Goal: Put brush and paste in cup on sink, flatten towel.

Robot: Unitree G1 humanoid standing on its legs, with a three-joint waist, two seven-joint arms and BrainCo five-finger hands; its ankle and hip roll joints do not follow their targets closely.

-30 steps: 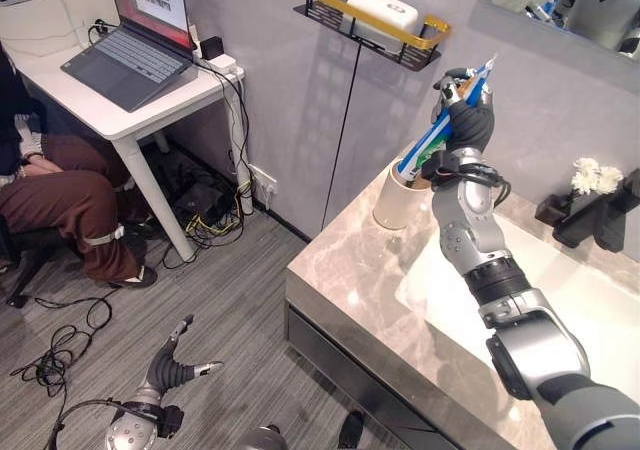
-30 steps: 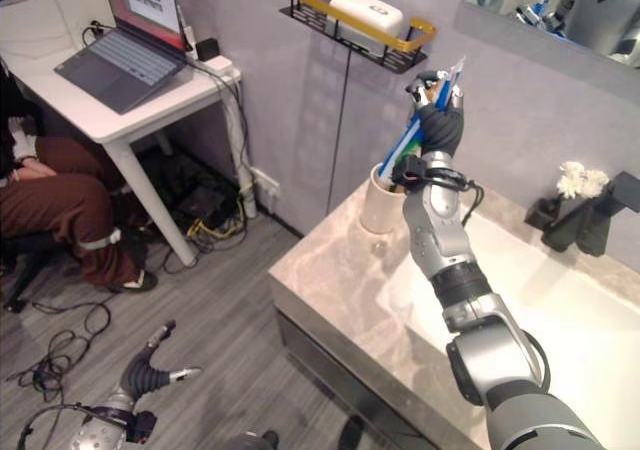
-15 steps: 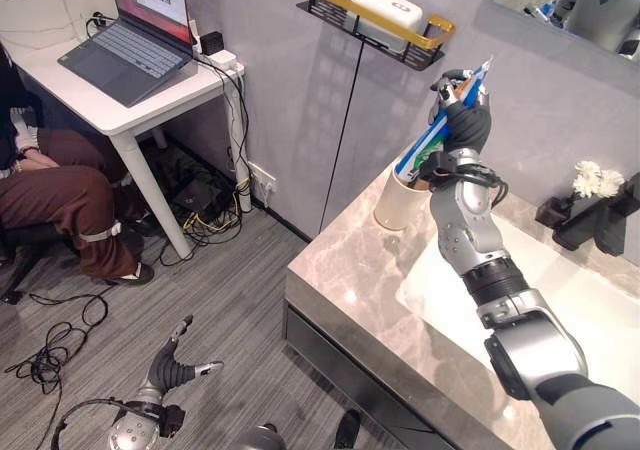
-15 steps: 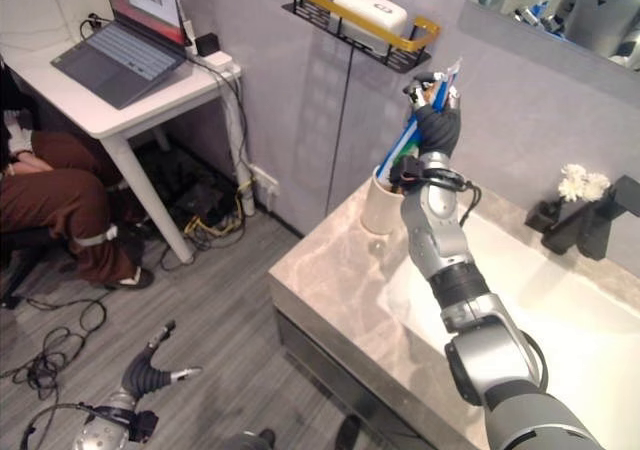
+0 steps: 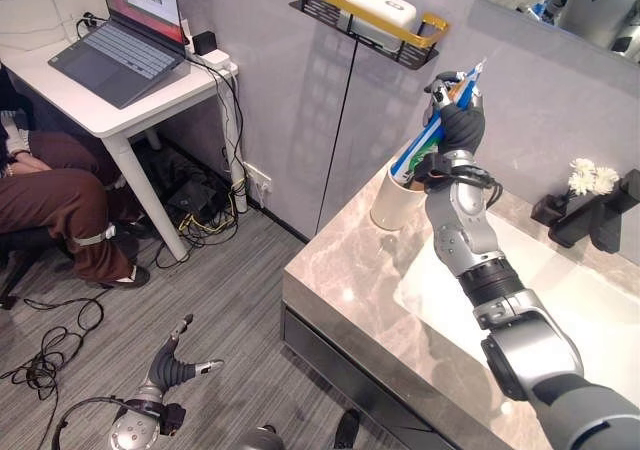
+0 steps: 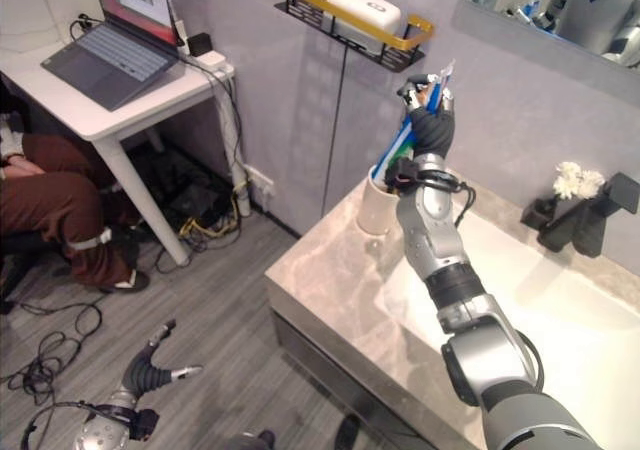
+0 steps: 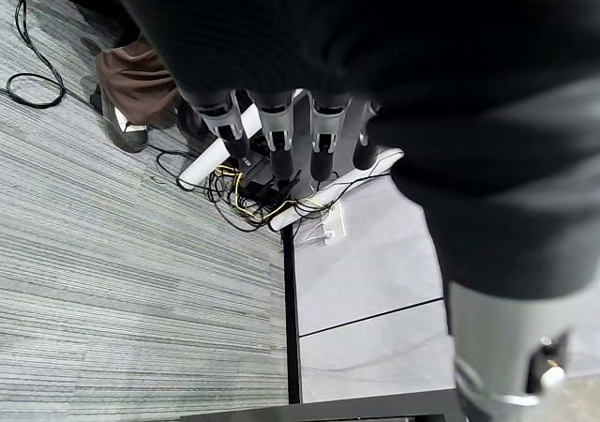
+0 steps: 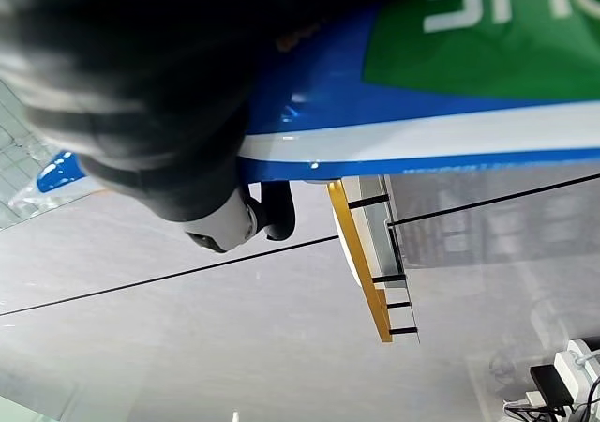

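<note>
Gripping the toothpaste tube [image 5: 432, 135], your right hand [image 5: 458, 113] is raised above the counter at about 1 o'clock in the head view, fingers curled round the tube's upper end. The tube is blue, white and green; it slants down from the hand so that its lower end sits inside the cup [image 5: 393, 197]. The cup is cream-coloured and stands upright on the marble counter [image 5: 340, 280], at the back corner against the wall, just beside the white sink [image 5: 600, 300]. You can't make out a toothbrush apart from the tube — the hand covers what lies behind it.

Your left hand [image 5: 172, 369] hangs low over the grey floor [image 5: 220, 300] at about 7 o'clock, fingers straight and spread, holding nothing.

A gold-rimmed wall shelf [image 5: 370, 18] sits at 12 o'clock above the cup. A seated person [image 5: 50, 190] and a desk with a laptop [image 5: 125, 40] are at 10 o'clock.
</note>
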